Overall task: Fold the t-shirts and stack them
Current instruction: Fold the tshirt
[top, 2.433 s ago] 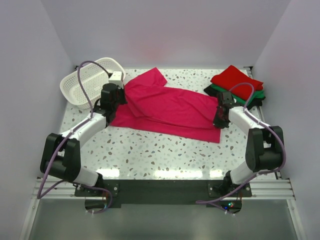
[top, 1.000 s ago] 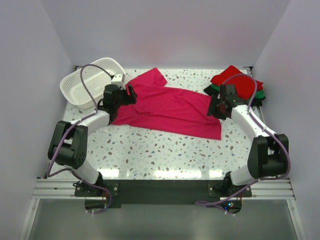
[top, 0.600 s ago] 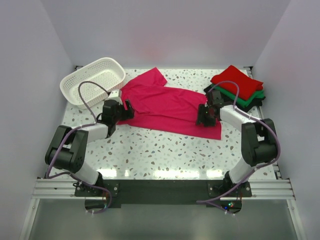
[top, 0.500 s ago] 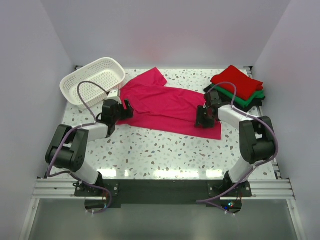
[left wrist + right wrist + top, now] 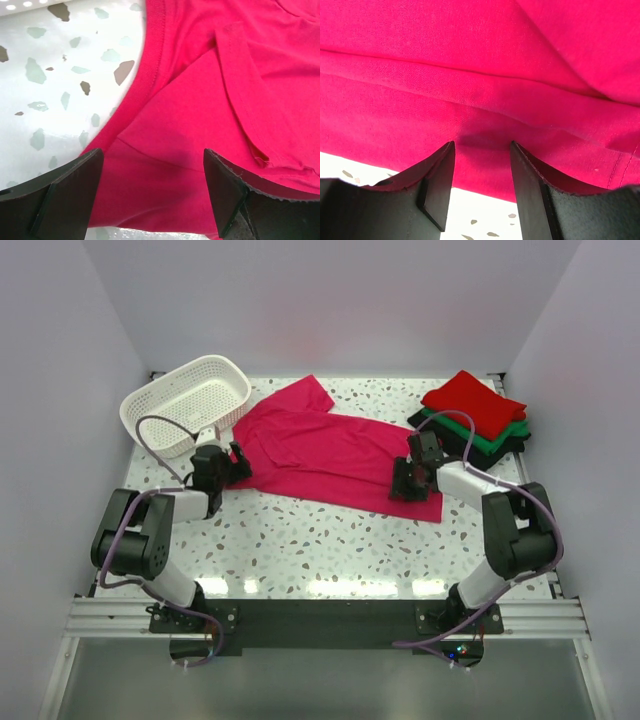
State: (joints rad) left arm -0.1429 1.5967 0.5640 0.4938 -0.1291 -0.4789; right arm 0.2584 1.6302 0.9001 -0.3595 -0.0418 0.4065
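A magenta-pink t-shirt (image 5: 330, 455) lies spread on the speckled worktop (image 5: 330, 540). The left gripper (image 5: 150, 165), jaws wide apart, sits at its left edge. The right gripper (image 5: 482, 150), jaws apart, sits over its right hem. The stack of folded t-shirts (image 5: 475, 415) lies right of it.

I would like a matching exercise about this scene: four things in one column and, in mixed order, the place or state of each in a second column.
Column A
1. white basket
2. pink t-shirt
3. red t-shirt
4. left end effector

Column B
a. on top of the green t-shirt, far right
b. open, at the pink t-shirt's left edge
c. far left corner of the table
d. spread across the middle

Pairs: 1-c; 2-d; 3-a; 4-b
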